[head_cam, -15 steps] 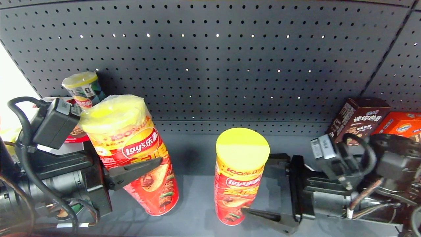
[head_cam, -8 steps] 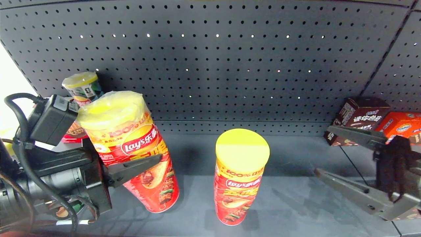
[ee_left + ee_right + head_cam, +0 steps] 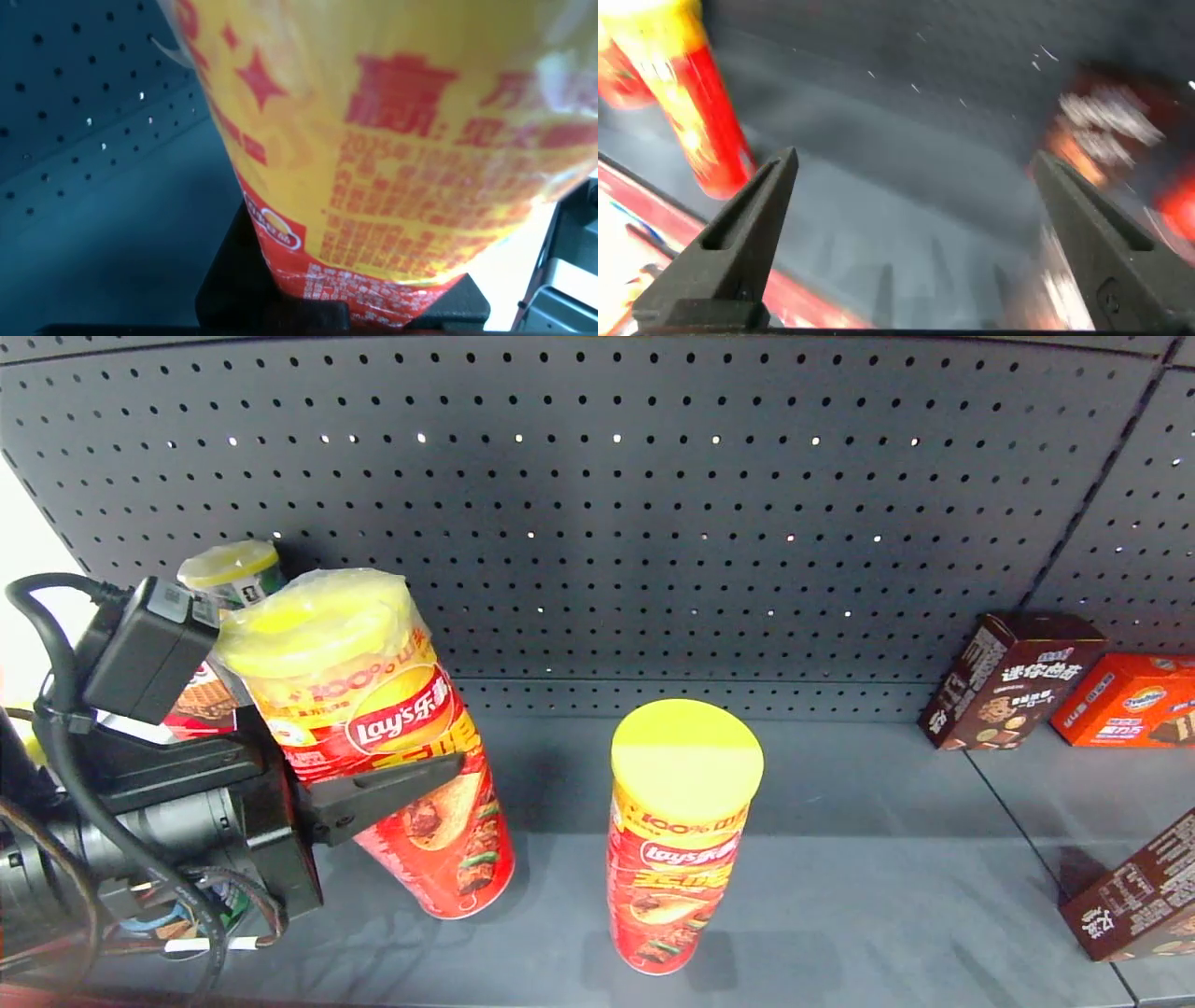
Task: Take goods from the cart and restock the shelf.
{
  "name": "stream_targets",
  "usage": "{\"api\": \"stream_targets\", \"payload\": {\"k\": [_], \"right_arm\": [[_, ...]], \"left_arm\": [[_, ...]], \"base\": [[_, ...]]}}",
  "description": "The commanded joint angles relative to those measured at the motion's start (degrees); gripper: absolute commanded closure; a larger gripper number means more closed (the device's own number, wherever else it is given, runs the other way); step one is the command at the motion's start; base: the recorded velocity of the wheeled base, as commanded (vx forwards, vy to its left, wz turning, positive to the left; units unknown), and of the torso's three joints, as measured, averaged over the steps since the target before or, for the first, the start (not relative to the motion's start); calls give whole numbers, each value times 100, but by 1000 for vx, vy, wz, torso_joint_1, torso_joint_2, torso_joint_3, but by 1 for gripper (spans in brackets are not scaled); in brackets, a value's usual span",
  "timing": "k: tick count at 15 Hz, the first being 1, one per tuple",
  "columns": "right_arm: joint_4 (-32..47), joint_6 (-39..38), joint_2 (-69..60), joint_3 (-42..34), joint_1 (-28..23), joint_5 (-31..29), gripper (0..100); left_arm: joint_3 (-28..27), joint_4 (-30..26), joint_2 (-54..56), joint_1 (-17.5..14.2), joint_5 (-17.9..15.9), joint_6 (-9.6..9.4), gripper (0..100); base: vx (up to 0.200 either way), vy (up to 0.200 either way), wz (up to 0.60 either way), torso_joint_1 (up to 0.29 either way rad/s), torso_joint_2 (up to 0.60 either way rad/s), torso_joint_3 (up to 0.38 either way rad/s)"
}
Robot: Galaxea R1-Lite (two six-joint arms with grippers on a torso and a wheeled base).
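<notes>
A red chips can with a yellow lid [image 3: 392, 775] is tilted at the shelf's left side, and my left gripper [image 3: 420, 761] is shut on its middle. Its bottom end is close to the grey shelf floor [image 3: 840, 896]; whether it touches I cannot tell. Up close in the left wrist view, the same can [image 3: 402, 140] sits between the jaws. A second, like can [image 3: 681, 840] stands upright alone at the shelf's centre. My right gripper [image 3: 915, 157] is open and holds nothing, off to the side of that can [image 3: 691, 103].
A small yellow-lidded can [image 3: 233, 569] stands at the back left. Brown [image 3: 1008, 677] and orange [image 3: 1130, 700] boxes sit at the back right, with another brown box [image 3: 1134, 896] at the front right. The pegboard wall [image 3: 597, 523] closes the back.
My right gripper drew back to the right, out of the head view. The left gripper carried its tilted can slightly deeper into the shelf.
</notes>
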State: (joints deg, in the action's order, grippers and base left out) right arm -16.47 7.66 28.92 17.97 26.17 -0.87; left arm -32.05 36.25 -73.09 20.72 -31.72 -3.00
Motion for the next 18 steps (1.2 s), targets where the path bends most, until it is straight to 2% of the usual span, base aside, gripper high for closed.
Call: {"api": "stream_targets", "payload": {"k": [1,3,4,6,7,9,11,12,15,18], "right_arm": [[1207,-10,-1907,-443,-218,-546,0],[2385,-10,-2892,-672,-473,-564,0],[2491,-133,-2892,-786,-508,-687,0],[2394,-326,-2892,-856,-508,-687,0],[2060,-555,-2892,-1498,-508,-573,0],[1348,-590,-2892,-1779,-499,-353,0],[1410,-845,-2892,-1797,-499,-353,0],[1682,-836,-2892,-1797,-508,-335,0],[1673,-722,-2892,-1797,-499,-186,0],[1673,-730,-2892,-1797,-508,-186,0]], "left_arm": [[-82,-4,-21,11,-1,1,100],[-21,-4,-3,19,-1,1,100],[-3,-4,15,28,-1,1,100],[6,-4,32,37,-1,1,100],[14,-13,41,46,8,-8,100],[6,-13,41,72,-1,1,100],[-3,-4,41,72,-1,-8,100],[6,-4,41,72,-1,-8,100],[14,-13,50,248,-1,-17,100],[67,-13,138,248,26,-17,100]], "base": [[0,0,0,0,0,0],[0,0,0,0,0,0],[0,0,0,0,0,0],[0,0,0,0,0,0],[0,0,0,0,0,0],[0,0,0,0,0,0],[0,0,0,0,0,0],[0,0,0,0,0,0],[0,0,0,0,0,0],[0,0,0,0,0,0]]}}
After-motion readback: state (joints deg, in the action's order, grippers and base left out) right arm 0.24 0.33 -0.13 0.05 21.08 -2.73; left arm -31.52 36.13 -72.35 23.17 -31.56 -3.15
